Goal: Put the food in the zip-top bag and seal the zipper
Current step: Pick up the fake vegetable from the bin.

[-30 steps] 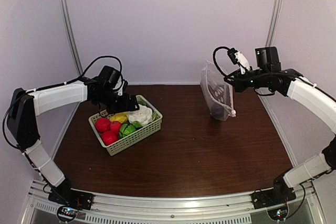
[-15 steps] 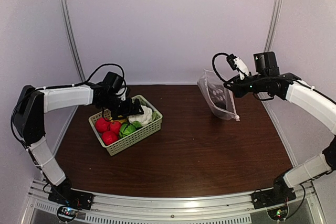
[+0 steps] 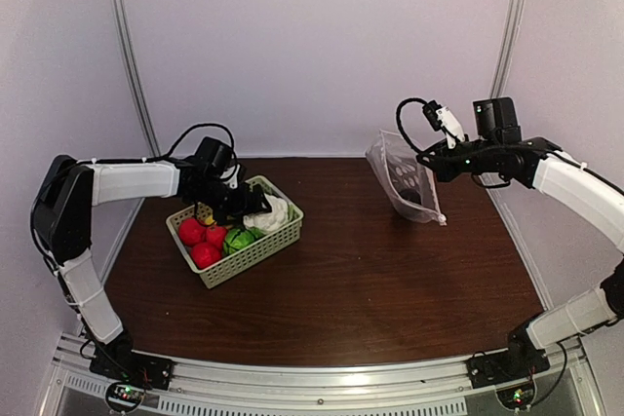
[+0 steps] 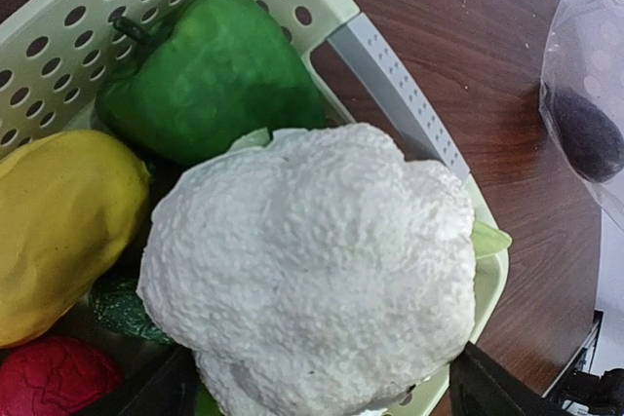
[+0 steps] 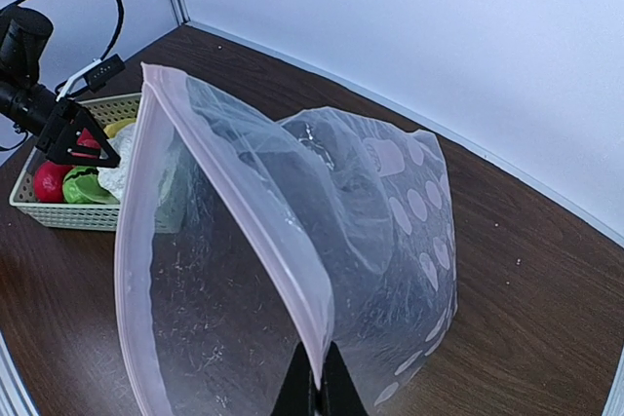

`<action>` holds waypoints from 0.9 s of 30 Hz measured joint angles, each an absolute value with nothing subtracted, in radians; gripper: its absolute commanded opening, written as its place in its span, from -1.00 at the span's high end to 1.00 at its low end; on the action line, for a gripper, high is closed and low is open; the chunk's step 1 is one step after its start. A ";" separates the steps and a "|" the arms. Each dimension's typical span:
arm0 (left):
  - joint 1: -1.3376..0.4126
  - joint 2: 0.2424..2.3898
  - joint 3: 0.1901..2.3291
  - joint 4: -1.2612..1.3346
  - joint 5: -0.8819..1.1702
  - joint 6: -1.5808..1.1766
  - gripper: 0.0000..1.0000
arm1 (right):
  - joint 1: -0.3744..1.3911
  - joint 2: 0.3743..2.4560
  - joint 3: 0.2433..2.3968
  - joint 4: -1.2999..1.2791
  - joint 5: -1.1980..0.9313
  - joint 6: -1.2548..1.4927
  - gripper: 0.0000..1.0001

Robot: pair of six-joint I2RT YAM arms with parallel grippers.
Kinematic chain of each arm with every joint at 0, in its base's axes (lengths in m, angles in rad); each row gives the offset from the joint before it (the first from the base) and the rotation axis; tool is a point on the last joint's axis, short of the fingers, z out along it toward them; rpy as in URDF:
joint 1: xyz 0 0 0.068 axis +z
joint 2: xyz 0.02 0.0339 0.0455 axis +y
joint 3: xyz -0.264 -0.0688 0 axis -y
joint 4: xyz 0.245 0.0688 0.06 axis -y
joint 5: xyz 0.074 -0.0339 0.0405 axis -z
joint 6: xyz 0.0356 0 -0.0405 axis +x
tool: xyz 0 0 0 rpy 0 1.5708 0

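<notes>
The food lies in a pale green basket [image 3: 255,256]: white cauliflower [image 4: 312,270], a green pepper-like piece [image 4: 210,80], a yellow piece [image 4: 58,221] and red fruits [image 3: 200,238]. My left gripper [image 3: 242,206] is down in the basket. Its fingers stand wide apart on either side of the cauliflower [image 3: 269,213]. My right gripper [image 5: 317,395] is shut on the mouth edge of the zip-top bag [image 5: 390,231] and holds it up at the back right [image 3: 404,180]. The zipper [image 5: 234,192] gapes open. One dark piece [image 3: 412,198] lies in the bag's bottom.
The basket [image 4: 390,85] stands at the table's left back, near the left wall rail. The bag hangs over the table's right back, with white walls close behind it. Brown tabletop [image 3: 370,280] lies between the basket and the bag.
My left gripper has moved down and right in the basket, from the yellow piece onto the cauliflower. My right gripper has tilted the bag and lowered it a little.
</notes>
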State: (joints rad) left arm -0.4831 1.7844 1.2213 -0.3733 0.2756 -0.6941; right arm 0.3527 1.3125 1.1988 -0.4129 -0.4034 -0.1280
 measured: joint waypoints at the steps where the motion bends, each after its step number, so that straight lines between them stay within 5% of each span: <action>1: -0.483 1.786 1.221 -0.367 0.278 -0.695 -0.87 | 0.353 1.312 1.199 -0.413 -0.403 -0.128 1.00; 11: -0.483 1.809 1.221 -0.310 0.321 -0.698 -0.92 | 0.353 1.312 1.196 -0.410 -0.403 -0.127 1.00; 16: -0.483 1.813 1.221 -0.296 0.322 -0.693 -0.48 | 0.353 1.311 1.185 -0.407 -0.404 -0.126 1.00; 27: -0.483 1.781 1.221 -0.302 0.298 -0.672 -0.18 | 0.353 1.311 1.185 -0.406 -0.404 -0.125 1.00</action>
